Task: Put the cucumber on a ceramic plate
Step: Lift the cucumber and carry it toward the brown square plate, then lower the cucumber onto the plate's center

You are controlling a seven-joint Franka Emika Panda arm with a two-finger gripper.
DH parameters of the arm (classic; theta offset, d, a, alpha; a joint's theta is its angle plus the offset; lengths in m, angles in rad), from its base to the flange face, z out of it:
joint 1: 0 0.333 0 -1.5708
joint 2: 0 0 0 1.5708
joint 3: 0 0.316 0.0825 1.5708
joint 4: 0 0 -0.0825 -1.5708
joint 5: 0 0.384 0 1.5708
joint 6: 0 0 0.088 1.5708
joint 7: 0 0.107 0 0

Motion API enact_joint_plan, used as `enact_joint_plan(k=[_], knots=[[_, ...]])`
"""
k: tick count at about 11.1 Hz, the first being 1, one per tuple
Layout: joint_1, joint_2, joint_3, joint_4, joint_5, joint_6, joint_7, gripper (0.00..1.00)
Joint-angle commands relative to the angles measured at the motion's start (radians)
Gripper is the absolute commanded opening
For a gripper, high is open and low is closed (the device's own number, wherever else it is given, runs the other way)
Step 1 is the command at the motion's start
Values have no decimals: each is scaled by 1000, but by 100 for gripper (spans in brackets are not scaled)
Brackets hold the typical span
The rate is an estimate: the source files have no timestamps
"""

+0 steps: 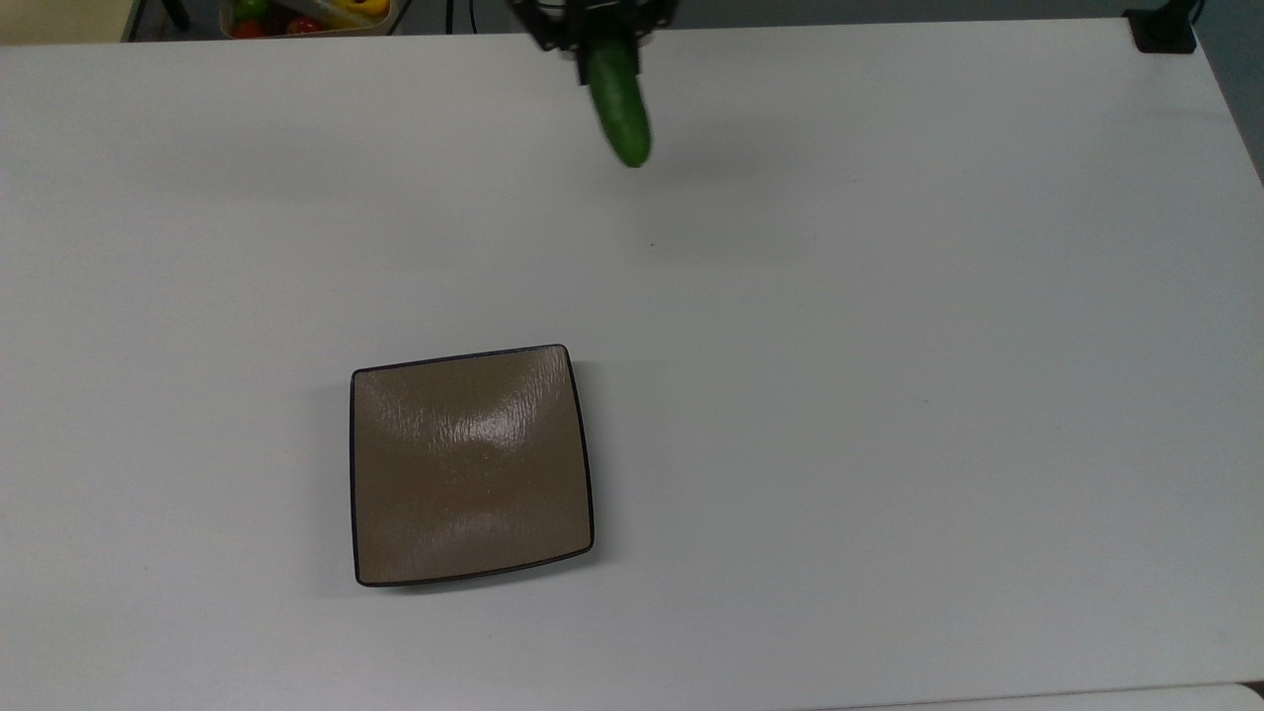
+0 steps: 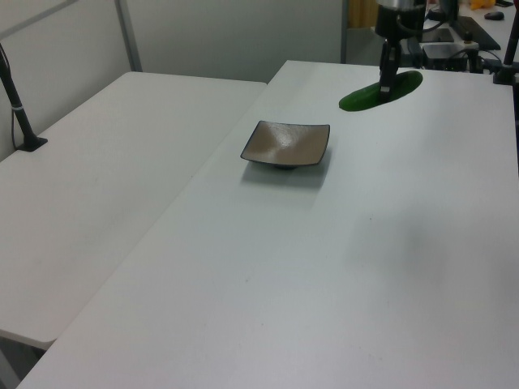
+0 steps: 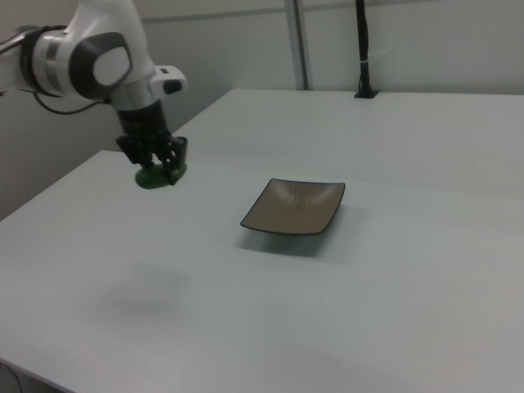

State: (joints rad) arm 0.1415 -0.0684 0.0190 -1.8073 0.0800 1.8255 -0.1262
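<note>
1. Nearest in the top view is the bare front stretch of the white surface (image 1: 889,494), which runs wide and flat under everything else.
2. On it sits the ceramic plate (image 1: 471,464), square, glossy brown with a thin dark rim, toward the top view's lower left. Nothing lies on it. In the left view the ceramic plate (image 2: 285,144) rests on a small dark foot, and in the right view the ceramic plate (image 3: 295,206) lies near the middle of the surface.
3. Farther back, the cucumber (image 1: 618,107) is held up off the surface, well apart from the plate, with a faint shadow beneath and to the top view's right of it. In the top view its long axis runs almost straight from far to near, its free rounded end pointing at the camera side. In the left view the cucumber (image 2: 380,89) lies close to level, slanting slightly up toward the left view's right.
4. The gripper (image 3: 158,168) pinches the cucumber (image 3: 153,176) between its black fingers, which close on it from above in the right view.
5. At the far edge of the top view, a tray of coloured fruit (image 1: 306,14) stands behind the surface.
</note>
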Motion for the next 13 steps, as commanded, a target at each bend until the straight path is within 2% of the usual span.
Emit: enact_joint_plan(k=[1,3,6,13], knots=[[-72,57,-20,-15,29,180,-92,4],[-101,149,-33,11,47,370,-95,4],[-106,274,-39,13,47,610,-154,4],[-135,557,-39,97,75,923,-167,10]])
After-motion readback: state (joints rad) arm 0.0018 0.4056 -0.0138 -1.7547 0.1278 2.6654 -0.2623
